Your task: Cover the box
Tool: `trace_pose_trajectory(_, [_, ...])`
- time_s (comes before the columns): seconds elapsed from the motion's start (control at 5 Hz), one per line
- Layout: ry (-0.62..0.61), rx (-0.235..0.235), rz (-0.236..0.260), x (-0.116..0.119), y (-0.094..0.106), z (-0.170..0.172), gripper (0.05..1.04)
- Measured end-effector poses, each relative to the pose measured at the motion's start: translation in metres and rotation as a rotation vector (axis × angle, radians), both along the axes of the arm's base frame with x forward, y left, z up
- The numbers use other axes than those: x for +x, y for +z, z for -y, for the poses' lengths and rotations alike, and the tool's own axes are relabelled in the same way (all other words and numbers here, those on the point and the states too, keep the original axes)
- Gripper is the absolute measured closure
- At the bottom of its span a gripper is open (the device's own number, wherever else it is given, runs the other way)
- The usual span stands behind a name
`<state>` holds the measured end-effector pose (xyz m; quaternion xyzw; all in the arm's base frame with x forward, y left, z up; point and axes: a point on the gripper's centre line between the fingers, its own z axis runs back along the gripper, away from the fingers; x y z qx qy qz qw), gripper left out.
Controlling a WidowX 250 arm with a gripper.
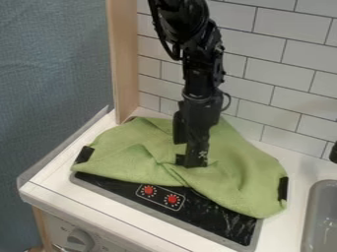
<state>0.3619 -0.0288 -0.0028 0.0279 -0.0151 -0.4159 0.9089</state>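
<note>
Placing the cover looks like the step in hand: my gripper (191,162) hangs down onto the middle of the green cloth (237,182), at a gathered fold. I can't tell whether it is pinching fabric. The cloth lies rumpled across the black stove (220,221), spreading wide to 9 and 4 o'clock, with a black patch at each of those edges. I can't make out the box; I take it to be underneath. Red knobs (172,199) sit bare at 7 o'clock. Beyond is the white table (299,170), with the sink (309,209) near 4 o'clock. I judge the covering nearly done. Next I'd make sure I have no grip on the cloth, then lift straight up, lest I drag the fold along.
</note>
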Motion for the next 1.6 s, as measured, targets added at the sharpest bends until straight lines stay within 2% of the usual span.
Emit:
trace_pose_trajectory(0.2, [0.006,0.007,-0.042,-0.005,-0.014,-0.001,0.422])
trace_pose_trajectory(0.4, [0.003,0.009,-0.051,0.002,-0.018,-0.001,0.526])
trace_pose_trajectory(0.6, [0.003,0.009,-0.056,0.004,-0.020,0.000,0.665])
trace_pose_trajectory(0.8, [0.004,0.006,-0.053,0.005,-0.020,0.000,0.859])
trace_pose_trajectory(1.0, [0.007,0.005,-0.045,0.006,-0.018,0.000,0.975])
trace_pose_trajectory(1.4, [0.013,-0.001,-0.060,0.003,-0.016,0.000,1.014])
trace_pose_trajectory(1.6, [0.030,-0.002,-0.021,0.000,0.004,-0.003,1.014])
